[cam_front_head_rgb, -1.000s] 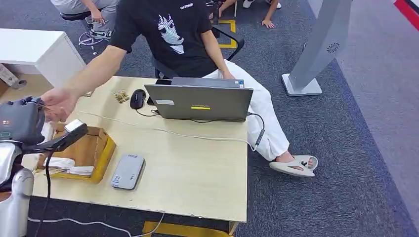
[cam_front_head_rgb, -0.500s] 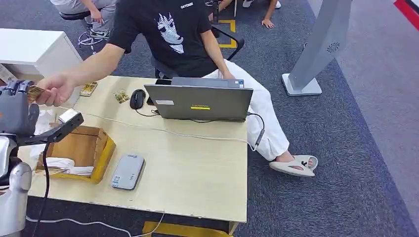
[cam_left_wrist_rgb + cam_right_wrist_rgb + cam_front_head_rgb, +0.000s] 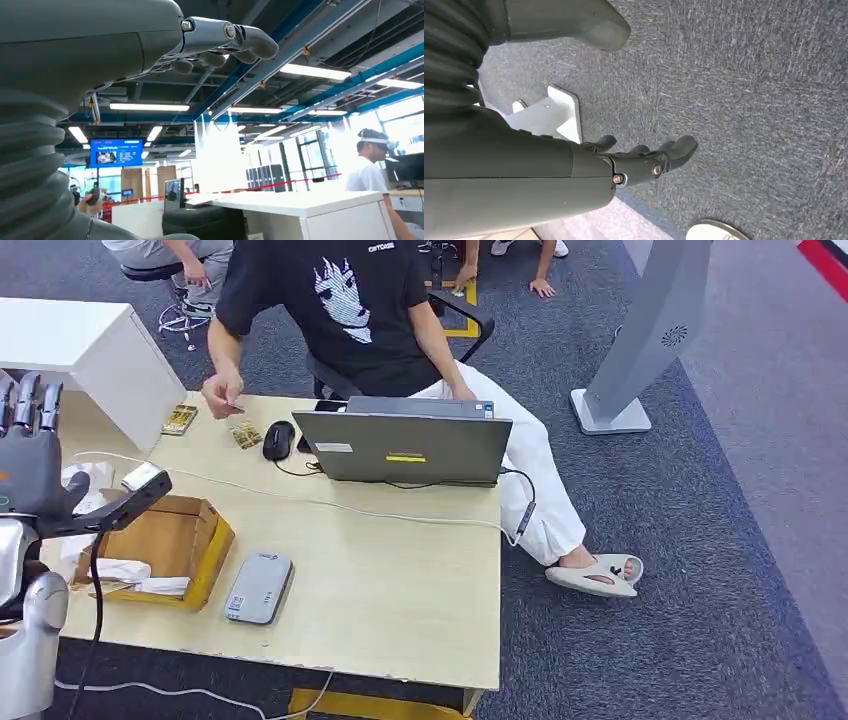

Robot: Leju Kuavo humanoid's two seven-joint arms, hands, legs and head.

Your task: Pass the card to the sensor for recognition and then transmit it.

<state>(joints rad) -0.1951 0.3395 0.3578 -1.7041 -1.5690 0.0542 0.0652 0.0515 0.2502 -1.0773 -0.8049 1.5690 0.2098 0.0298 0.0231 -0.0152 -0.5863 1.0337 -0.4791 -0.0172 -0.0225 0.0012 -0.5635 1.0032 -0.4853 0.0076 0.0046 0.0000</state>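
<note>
Wooden desk [image 3: 400, 590] w/ laptop [image 3: 415, 445]; person's hand [image 3: 222, 395] pinches card [image 3: 236, 407] beside mouse [image 3: 279, 439]. Head view: left hand [image 3: 30, 455] raised, fingers spread, holding nothing. Right wrist view: right hand [image 3: 644, 160] hangs, fingers loosely curled, nothing held. Handover looks complete; lower left arm slowly, clear of box [image 3: 165, 545].

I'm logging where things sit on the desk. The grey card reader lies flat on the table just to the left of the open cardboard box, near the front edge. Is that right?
Not quite. The grey card reader lies flat on the table near the front edge, but it sits just to the right of the open cardboard box, not to its left. The head view shows this.
</note>
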